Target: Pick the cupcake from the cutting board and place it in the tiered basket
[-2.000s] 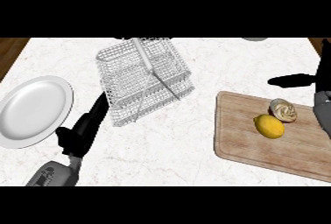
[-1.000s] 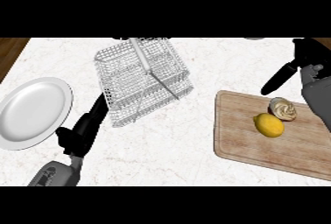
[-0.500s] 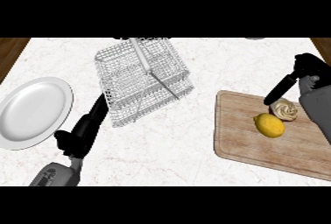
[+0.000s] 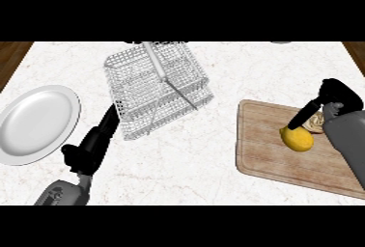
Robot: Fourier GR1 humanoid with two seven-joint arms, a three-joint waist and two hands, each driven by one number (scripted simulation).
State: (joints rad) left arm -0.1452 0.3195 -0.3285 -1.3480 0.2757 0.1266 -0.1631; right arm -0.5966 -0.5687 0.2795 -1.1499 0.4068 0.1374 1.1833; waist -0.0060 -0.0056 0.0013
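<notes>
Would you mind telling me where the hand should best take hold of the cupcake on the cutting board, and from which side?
Probably round its sides, coming down from above and from the far side. The cupcake sits on the cutting board with a lemon right against its near-left side, so that side is blocked. The right hand already hangs over it and hides most of it, so its exact shape is unclear.

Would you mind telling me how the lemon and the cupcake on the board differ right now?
The lemon is bright yellow and smooth; the cupcake is pale beige. The lemon lies in full view, while the cupcake is mostly hidden behind the right hand and forearm. The lemon sits nearer the board's middle, the cupcake closer to its far right side. Both rest on the cutting board, close beside each other.
</notes>
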